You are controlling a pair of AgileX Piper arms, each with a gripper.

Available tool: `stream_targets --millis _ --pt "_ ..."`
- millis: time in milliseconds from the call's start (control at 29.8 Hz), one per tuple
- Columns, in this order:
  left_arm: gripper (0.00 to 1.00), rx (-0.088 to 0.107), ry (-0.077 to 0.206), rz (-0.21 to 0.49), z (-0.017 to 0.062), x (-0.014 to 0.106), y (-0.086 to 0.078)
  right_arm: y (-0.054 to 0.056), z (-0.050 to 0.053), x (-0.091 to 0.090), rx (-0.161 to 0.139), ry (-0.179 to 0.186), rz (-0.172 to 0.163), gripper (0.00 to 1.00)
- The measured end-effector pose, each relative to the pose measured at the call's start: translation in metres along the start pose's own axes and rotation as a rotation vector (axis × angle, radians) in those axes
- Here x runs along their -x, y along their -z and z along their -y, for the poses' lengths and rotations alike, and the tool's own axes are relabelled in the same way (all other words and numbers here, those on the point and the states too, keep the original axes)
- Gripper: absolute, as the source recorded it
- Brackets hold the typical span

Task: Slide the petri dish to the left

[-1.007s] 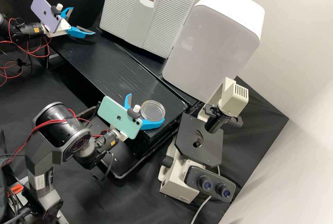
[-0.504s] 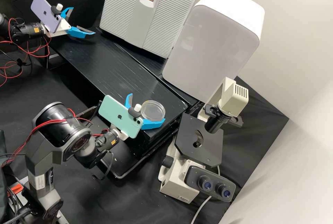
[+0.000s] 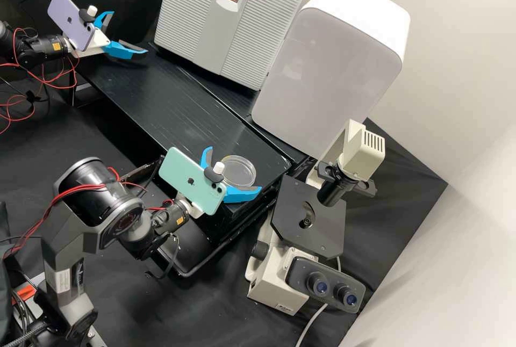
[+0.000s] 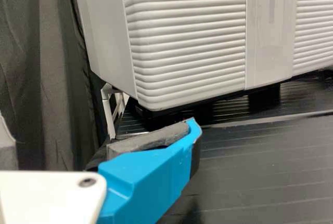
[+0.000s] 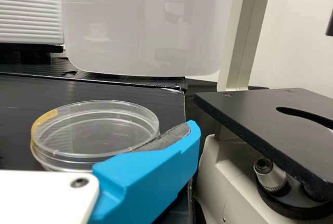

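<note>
At the right end of the black bench (image 3: 161, 100), close to its front corner, the clear petri dish (image 3: 238, 170) sits flat on the surface. The right gripper (image 3: 235, 171) is level with it, its two blue fingers spread apart with the dish between them. In the right wrist view one finger (image 5: 151, 167) lies just beside the dish (image 5: 93, 130); whether its pad touches the wall I cannot tell. Just past that end of the bench stands a microscope (image 3: 306, 239), and a smooth white box (image 3: 333, 62) stands behind the dish. The left gripper (image 3: 129, 33) hangs over the bench's far left end, fingers apart and holding nothing, near the corner of a ribbed white unit (image 3: 236, 14).
</note>
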Motion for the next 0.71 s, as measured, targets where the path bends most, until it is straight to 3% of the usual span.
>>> stream_targets --millis 34,436,705 --pt "1.00 0.000 0.000 0.000 0.0000 0.000 0.000 0.000 0.000 0.000 -0.002 0.000 0.002 0.00" --pt "1.00 0.000 0.000 0.000 0.0000 0.000 0.000 0.003 0.010 -0.011 -0.006 0.017 -0.019 0.00" --pt "1.00 0.000 0.000 0.000 0.0000 0.000 0.000 0.003 0.010 -0.013 -0.006 0.013 -0.021 0.00"
